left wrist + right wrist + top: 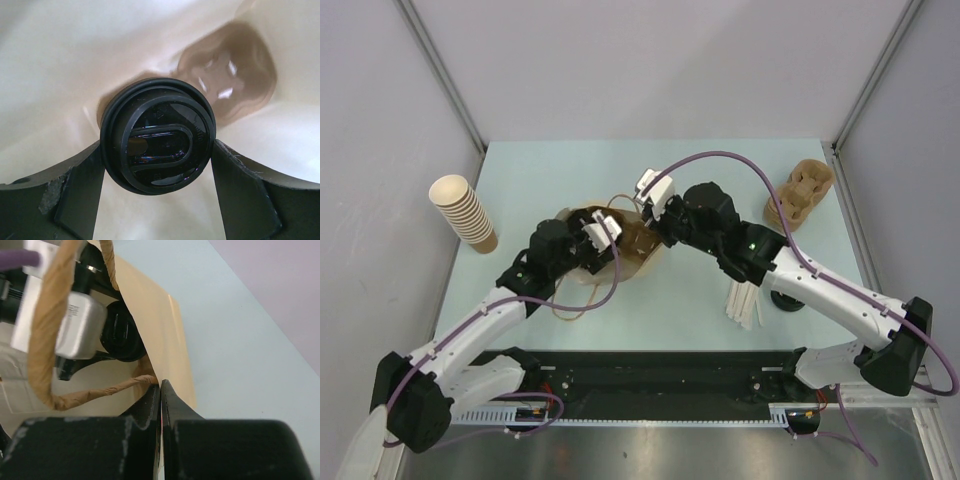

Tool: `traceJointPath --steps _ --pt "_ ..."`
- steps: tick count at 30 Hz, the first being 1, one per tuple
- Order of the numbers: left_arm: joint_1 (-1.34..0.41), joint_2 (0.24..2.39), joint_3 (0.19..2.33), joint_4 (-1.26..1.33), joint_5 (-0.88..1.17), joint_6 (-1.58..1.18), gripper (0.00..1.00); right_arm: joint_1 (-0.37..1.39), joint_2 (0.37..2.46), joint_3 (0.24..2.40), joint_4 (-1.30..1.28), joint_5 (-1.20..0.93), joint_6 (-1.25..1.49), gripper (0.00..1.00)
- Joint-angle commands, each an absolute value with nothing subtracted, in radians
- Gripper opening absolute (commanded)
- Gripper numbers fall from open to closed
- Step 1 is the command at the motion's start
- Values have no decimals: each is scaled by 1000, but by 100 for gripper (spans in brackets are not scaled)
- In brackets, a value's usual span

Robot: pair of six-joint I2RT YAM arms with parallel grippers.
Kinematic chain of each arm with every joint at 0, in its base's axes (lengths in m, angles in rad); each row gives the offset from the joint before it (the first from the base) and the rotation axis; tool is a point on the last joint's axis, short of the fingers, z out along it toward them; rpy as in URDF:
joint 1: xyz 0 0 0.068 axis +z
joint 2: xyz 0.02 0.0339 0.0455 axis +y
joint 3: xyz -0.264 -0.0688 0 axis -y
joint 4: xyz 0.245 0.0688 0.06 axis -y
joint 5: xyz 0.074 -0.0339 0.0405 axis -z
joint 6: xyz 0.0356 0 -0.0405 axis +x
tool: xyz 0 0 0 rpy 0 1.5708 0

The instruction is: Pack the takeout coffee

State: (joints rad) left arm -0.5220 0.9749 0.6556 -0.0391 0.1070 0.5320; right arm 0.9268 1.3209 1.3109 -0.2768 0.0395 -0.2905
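Nearby, cup stack (465, 212) and carrier (802, 195) (far right) flank the bag (640, 245).

Overhead camera looks down; both wrist cameras closely share the bag (642, 248).

The left arm (470, 335) and the right arm (840, 300) look the same. Each has long white tubes joined by round black parts. Each one ends at the bottom in a fat black block.

A thin purple cable (740, 160) runs along each arm in loose loops. A small white box (655, 185) sits on each wrist. Seen close up, the left wrist's box is silvery with rounded corners and tiny writing.

The left gripper (157, 170) has two flat, dark fingers (82, 195). They have straight edges and pale scratches, and one has a chipped grey spot. The right gripper (160, 390) is black, with fingers (175, 407) that narrow to thin tips. Its body looks dusty and speckled.
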Motion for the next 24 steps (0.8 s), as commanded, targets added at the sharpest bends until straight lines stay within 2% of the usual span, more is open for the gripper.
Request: traceJointPath --steps 1,13,24 --pt "-519 1025 706 -43 46 479 0 937 1321 1371 -253 84 -255 0" --pt "-479 1026 707 -14 98 270 1 922 1321 1361 -272 45 -256 0" --pt "-454 1091 788 -17 9 88 1 885 1333 1359 -273 -47 -229 0"
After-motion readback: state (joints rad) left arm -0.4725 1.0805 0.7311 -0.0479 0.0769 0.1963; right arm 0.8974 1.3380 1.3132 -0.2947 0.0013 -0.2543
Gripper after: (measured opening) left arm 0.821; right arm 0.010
